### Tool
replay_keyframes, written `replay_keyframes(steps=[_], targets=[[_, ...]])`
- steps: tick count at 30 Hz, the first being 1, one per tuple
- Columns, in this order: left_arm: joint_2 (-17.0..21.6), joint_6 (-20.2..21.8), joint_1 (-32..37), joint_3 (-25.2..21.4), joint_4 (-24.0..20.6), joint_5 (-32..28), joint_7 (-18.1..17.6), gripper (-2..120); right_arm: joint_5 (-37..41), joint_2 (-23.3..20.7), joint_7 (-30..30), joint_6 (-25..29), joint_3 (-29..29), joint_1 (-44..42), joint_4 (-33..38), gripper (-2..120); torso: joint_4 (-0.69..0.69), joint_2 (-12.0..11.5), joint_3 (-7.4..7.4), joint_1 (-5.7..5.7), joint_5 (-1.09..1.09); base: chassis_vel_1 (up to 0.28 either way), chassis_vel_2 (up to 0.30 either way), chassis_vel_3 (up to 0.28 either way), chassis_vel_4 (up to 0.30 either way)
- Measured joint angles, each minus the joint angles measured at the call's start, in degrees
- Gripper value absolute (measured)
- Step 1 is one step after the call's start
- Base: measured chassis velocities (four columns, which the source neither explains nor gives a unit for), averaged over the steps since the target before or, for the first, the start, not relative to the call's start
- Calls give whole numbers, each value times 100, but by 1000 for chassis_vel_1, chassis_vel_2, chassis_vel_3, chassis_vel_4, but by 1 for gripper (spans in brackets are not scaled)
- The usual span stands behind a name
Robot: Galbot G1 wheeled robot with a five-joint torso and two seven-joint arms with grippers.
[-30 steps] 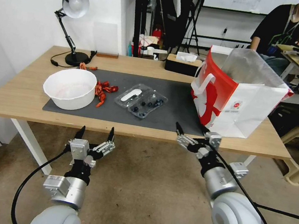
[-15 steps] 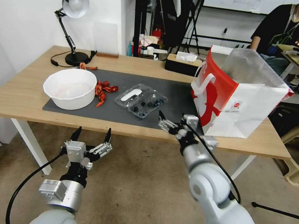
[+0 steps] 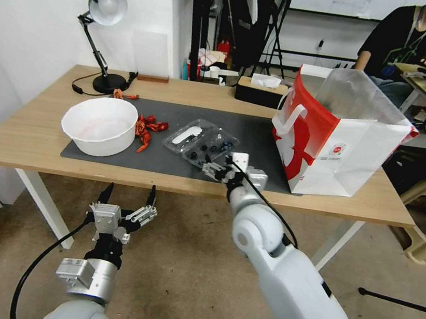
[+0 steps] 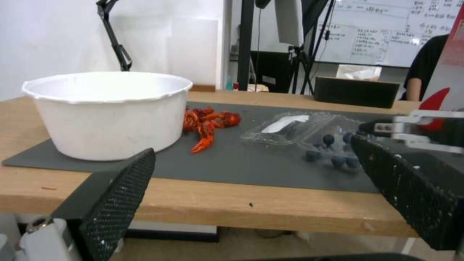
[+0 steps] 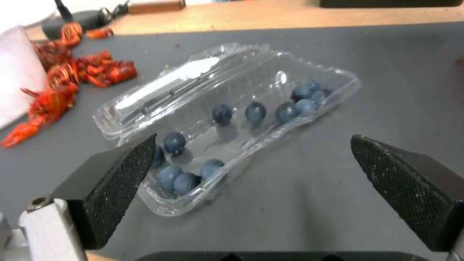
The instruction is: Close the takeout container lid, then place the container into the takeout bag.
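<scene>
With the takeout container [image 5: 227, 127] lying open on the mat near the table's front edge, lid [image 5: 179, 81] flat beside the berry half, the right gripper [image 3: 215, 170], jaws wide and empty, risks tipping berries out if it nudges the light box.

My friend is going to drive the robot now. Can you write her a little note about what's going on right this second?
Right gripper: open, at the near edge of the dark mat, just short of the small clear plastic clamshell container of blueberries, not touching it.
Left gripper: open, idle below the table's front edge.
Clear hinged lid with white sticker: lies flat open beside the berry half.
Large white and red paper takeout bag: upright, open, on the robot's right.
Done: nothing yet.
Left: close lid, bag container.
</scene>
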Motion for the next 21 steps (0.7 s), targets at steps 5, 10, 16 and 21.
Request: replay_keyframes(steps=[5, 10, 16, 21], targets=[[0, -48, -6, -18, 50, -2, -9, 100, 8, 191, 249, -215, -84, 245, -320, 100, 0, 0, 0, 0, 0, 0, 0, 0, 0], [0, -117, -13, -33, 112, -3, -21, 100, 166, 357, 527, -459, -115, 409, -490, 100, 0, 0, 0, 0, 1, 0, 0, 0, 0], [0, -147, -17, -49, 120, -5, -31, 100, 261, 440, 681, -615, -119, 428, -529, 100, 0, 0, 0, 0, 1, 0, 0, 0, 0], [0, -166, -23, -57, 133, -8, -39, 100, 287, 438, 760, -676, -53, 382, -498, 100, -1, 0, 0, -1, 0, 0, 0, 0, 0]])
